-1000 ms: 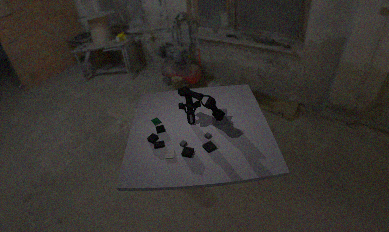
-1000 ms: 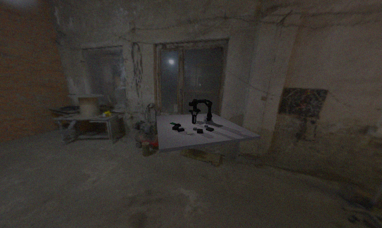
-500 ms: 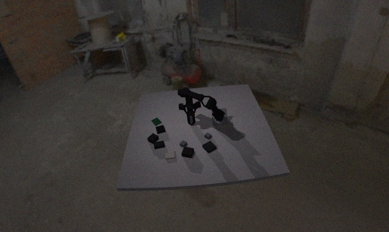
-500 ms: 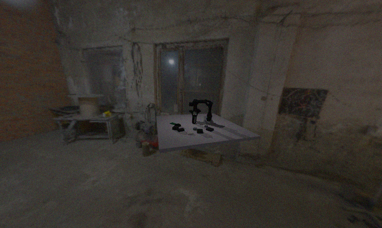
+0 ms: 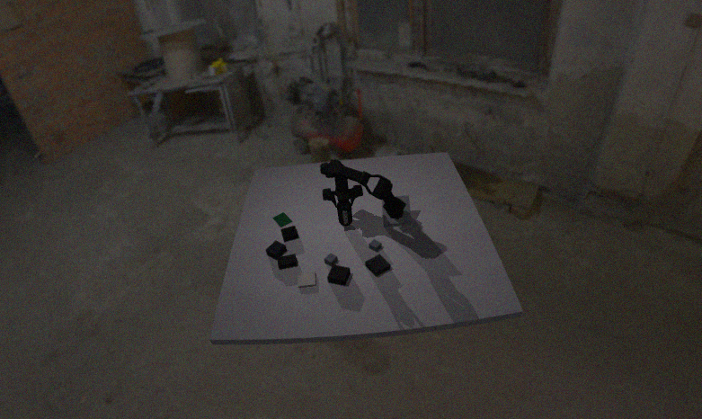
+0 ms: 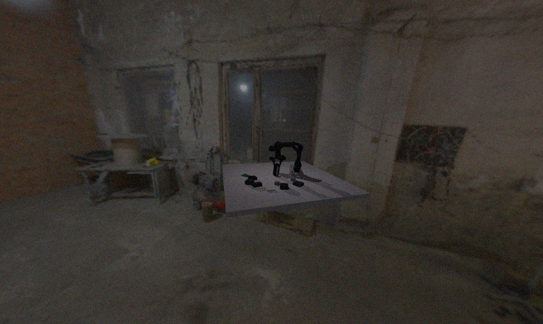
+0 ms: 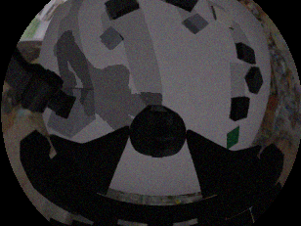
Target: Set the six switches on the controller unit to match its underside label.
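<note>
Two fingers of the gripper are spread partway, pinching the dark controller unit between them above the desk. Pale markings show on the unit in the top view, too small to read; its switch settings cannot be told. Well apart from the gripper, on one side, lies a green square plate, near a black block. Two small grey blocks lie nearer the gripper than a white tile.

Top and exterior views face the pale grey rectangular bench from its front, top higher and nearer; wrist looks down.
</note>
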You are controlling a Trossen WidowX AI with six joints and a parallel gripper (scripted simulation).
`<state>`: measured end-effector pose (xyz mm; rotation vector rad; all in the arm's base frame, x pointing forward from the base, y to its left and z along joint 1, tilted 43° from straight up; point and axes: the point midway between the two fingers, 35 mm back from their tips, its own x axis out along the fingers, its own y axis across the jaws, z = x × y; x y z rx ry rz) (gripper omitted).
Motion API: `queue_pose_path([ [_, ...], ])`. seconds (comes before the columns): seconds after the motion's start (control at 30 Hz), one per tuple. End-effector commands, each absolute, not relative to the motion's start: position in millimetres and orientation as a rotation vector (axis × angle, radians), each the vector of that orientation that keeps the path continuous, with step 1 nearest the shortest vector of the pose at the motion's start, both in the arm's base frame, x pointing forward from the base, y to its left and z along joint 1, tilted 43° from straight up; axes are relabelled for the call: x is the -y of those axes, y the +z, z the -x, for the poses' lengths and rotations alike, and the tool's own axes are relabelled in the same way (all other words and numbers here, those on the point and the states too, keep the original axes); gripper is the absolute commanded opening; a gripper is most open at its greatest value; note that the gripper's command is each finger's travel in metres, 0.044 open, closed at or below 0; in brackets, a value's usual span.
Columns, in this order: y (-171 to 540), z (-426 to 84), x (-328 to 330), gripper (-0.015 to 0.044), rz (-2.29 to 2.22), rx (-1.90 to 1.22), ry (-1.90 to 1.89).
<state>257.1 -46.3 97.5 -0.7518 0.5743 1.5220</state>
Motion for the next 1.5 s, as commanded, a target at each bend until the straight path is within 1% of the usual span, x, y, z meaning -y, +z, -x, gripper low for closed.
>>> queue_pose_path([
  [0.0,98,-256,39,0.0338,0.732,-0.569,1.528],
  [1.47,114,-252,8,0.0338,0.730,-0.568,1.528],
])
